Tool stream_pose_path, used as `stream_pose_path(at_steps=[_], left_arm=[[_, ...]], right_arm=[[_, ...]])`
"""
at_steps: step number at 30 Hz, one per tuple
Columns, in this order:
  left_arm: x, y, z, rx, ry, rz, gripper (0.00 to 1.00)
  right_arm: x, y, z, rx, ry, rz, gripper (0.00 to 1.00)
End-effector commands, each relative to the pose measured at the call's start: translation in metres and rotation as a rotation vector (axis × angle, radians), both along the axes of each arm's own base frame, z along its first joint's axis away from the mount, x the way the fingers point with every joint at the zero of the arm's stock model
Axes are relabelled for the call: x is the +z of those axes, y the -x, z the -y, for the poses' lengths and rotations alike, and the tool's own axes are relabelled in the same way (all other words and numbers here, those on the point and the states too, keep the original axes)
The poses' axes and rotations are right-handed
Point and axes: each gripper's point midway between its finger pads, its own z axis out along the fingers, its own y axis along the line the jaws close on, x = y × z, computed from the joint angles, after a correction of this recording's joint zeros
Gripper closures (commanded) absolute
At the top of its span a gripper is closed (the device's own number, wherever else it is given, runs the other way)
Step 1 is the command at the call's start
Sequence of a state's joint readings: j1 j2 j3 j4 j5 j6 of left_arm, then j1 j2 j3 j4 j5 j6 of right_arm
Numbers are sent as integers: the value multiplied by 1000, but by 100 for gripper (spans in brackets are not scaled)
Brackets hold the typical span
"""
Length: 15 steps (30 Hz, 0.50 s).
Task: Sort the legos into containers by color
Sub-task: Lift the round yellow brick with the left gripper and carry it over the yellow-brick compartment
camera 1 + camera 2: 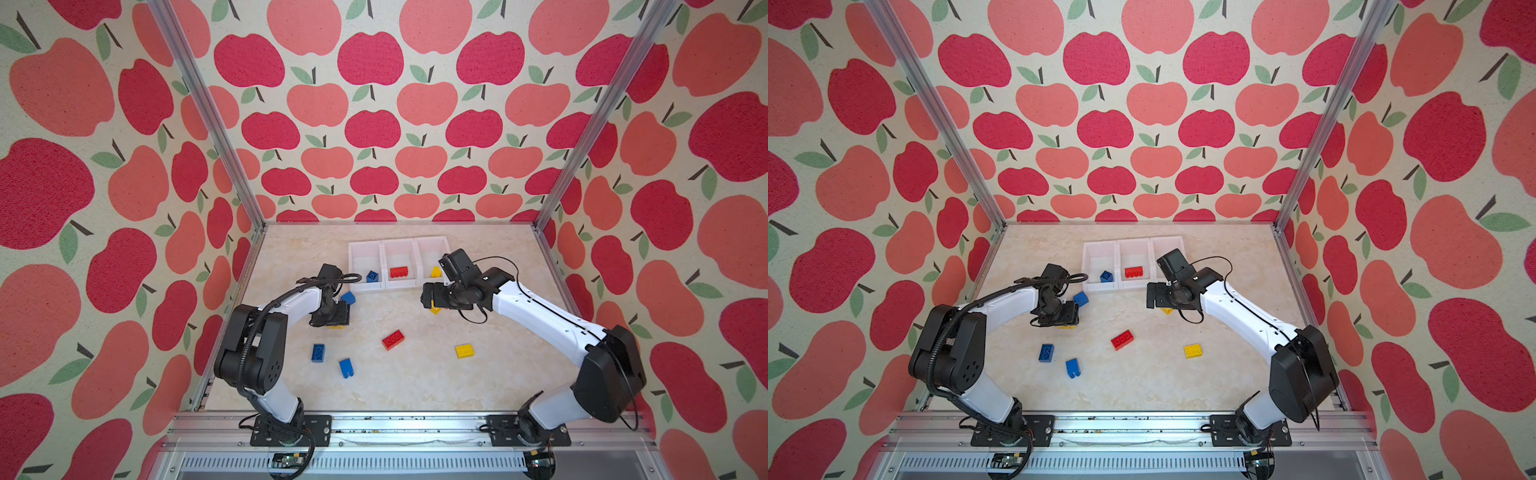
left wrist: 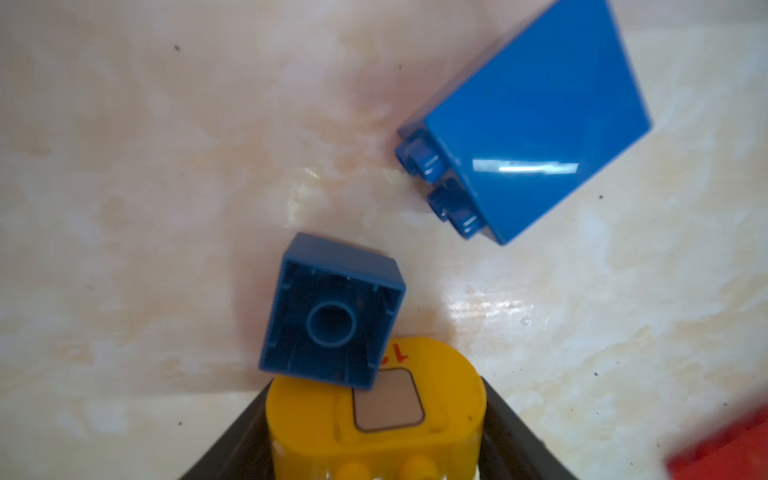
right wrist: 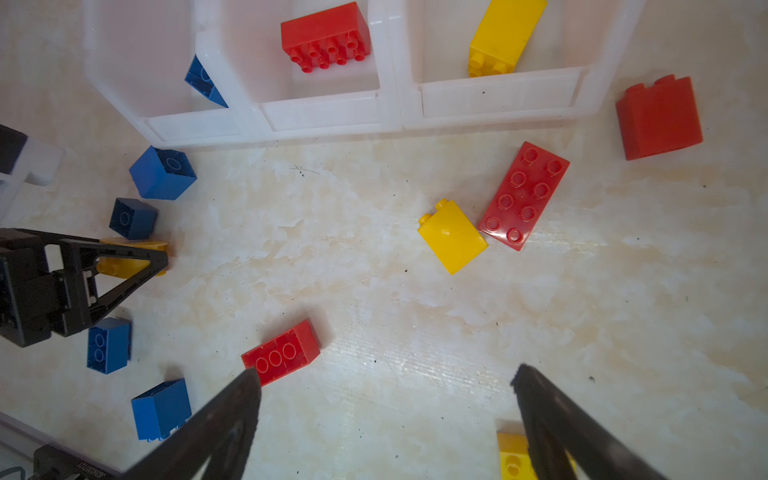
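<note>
White arms, black joints, seemingly corrugated cables

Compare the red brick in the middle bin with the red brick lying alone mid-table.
The binned red brick sits inside the middle bin; the mid-table red brick lies on the bare tabletop. The binned one rests on its side, studs pointing sideways; the mid-table one is upside down, hollow underside up. Both are red, oblong and seemingly alike in size.

There are three white bins. The right wrist view shows five blue bricks, four red bricks and four yellow bricks.
</note>
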<state>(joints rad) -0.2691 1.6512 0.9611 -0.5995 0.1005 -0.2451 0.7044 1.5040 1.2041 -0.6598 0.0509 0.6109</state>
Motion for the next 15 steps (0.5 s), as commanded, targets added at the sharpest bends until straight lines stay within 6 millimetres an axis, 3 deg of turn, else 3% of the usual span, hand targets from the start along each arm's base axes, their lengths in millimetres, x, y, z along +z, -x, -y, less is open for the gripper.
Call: stream_pose_path(at_steps=[1, 9, 15], left_arm=[[4, -1, -2, 4, -24, -6, 36], [14, 1, 0, 4, -36, 14, 43], [40, 2, 10, -16, -31, 76, 44]], right_arm=[[4, 2, 8, -35, -13, 4, 2], [3, 3, 15, -49, -19, 7, 2], [1, 7, 27, -70, -17, 5, 2]])
